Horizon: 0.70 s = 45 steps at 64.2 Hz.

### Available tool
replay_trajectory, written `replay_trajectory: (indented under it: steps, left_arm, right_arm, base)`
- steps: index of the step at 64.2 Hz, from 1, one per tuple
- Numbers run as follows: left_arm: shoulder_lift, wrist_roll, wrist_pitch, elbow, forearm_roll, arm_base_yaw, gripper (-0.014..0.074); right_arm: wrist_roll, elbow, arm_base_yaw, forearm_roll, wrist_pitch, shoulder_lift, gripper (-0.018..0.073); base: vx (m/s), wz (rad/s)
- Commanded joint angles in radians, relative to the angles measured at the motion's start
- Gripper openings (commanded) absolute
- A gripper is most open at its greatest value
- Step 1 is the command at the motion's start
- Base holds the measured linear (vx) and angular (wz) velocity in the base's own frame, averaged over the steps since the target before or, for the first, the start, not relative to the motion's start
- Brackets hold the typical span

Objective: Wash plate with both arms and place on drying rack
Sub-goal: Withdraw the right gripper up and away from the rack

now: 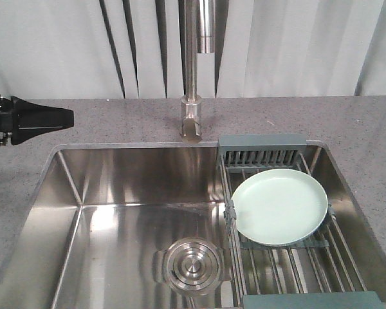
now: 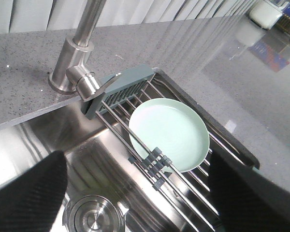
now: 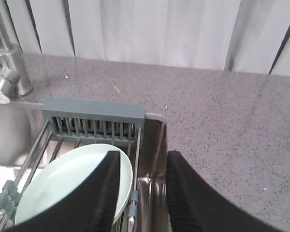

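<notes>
The pale mint-green plate (image 1: 280,206) lies flat on the drying rack (image 1: 262,149), which spans the right half of the sink. My left gripper (image 1: 68,118) hovers over the counter at the far left, well away from the plate. In the left wrist view its fingers (image 2: 31,193) stand wide apart and empty, with the plate (image 2: 169,133) and rack (image 2: 125,87) beyond them. My right gripper (image 3: 144,188) is open and empty over the counter to the right of the sink, away from the plate.
A steel faucet (image 1: 193,96) stands behind the sink (image 1: 116,187), with its spout overhead. A round steel drain (image 1: 192,265) sits in the basin floor left of the rack. Grey speckled counter (image 1: 347,122) surrounds the sink. White curtains hang behind.
</notes>
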Motion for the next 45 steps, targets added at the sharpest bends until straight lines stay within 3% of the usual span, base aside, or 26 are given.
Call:
replay_trajectory:
  steps: [1, 23, 45]
  left_arm:
    - [-0.039, 0.002, 0.034, -0.023, -0.071, 0.0, 0.0571]
    - [-0.039, 0.002, 0.034, -0.023, -0.071, 0.0, 0.0571]
    - [-0.039, 0.002, 0.034, -0.023, -0.071, 0.0, 0.0571]
  right_arm:
    - [-0.011, 0.078, -0.003, -0.015, -0.156, -0.132, 0.0242]
    - [-0.011, 0.405, -0.003, -0.015, -0.191, -0.405, 0.0244]
    - [-0.01, 0.424, -0.003, -0.014, -0.237, -0.41, 0.0244]
  base:
    - [0.0, 0.0]
    - [0.0, 0.0]
    - [0.0, 0.0]
